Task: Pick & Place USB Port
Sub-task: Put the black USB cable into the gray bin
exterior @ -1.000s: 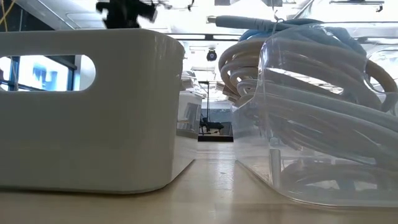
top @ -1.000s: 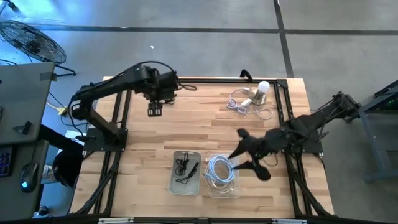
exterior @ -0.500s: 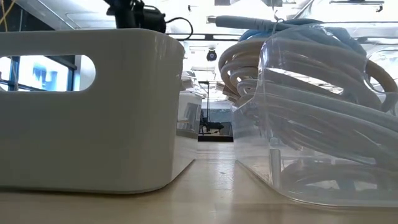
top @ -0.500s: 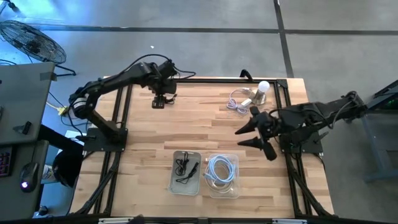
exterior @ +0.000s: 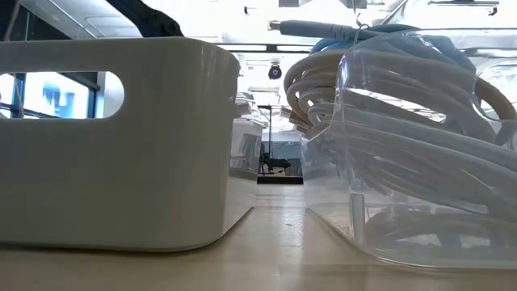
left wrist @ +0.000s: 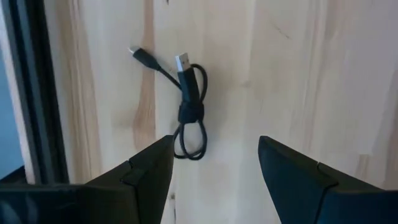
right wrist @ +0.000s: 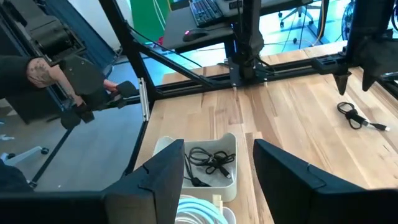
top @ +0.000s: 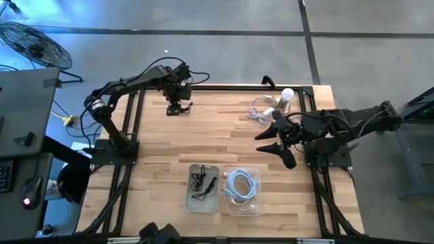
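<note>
Black cable (top: pixel 201 180) in white bin (top: pixel 191 198)

I'm working in a robotics lab: a wooden bench (top: pixel 224 146) in a black metal frame (top: pixel 132 112) stands on a bare concrete floor (top: pixel 224 47), with a fan (top: pixel 30 41), a desk with keyboard (right wrist: pixel 214 7) and office chairs (right wrist: pixel 298 9) around it.

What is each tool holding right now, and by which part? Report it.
Nothing is held. The left tool hangs open above the small black USB cable on the table; the right tool is open and empty too.
</note>
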Robot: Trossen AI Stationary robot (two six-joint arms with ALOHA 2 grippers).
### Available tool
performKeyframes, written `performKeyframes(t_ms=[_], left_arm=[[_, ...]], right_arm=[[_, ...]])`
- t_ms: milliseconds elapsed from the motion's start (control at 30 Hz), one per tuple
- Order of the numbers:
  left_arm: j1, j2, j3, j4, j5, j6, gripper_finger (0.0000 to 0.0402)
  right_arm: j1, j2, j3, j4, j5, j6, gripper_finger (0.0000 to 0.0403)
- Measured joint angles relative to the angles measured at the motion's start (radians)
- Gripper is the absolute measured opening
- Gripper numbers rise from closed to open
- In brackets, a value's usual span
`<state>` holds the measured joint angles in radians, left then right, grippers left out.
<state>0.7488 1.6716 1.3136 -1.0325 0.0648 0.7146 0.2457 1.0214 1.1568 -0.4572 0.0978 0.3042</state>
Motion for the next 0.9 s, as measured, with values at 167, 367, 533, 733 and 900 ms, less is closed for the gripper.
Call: performKeyframes(t_ms=[167,367,533,733,900], left_arm=[[0.000,0.046,0.000,0.020,0.014,0.027,0.0230],[-0.001,0.112,0.000,0.028,0.037,0.041,0.0230],[-0.001,0.161,0.000,0.044,0.037,0.041,0.0230],[-0.001,0.199,0.000,0.062,0.001,0.041,0.0230],[-0.001,0.221,0.000,0.102,-0.007,0.042,0.0229]], right_arm=[[-0.011,0.000,0.000,-0.019,0.000,0.000,0.0184],[-0.011,0.001,0.000,-0.021,0.000,-0.017,0.0184],[-0.011,0.001,0.000,-0.022,0.000,-0.018,0.0184],[-0.011,0.001,0.000,-0.022,0.000,-0.018,0.0184],[-0.011,0.001,0.000,-0.025,0.000,-0.018,0.0184]])
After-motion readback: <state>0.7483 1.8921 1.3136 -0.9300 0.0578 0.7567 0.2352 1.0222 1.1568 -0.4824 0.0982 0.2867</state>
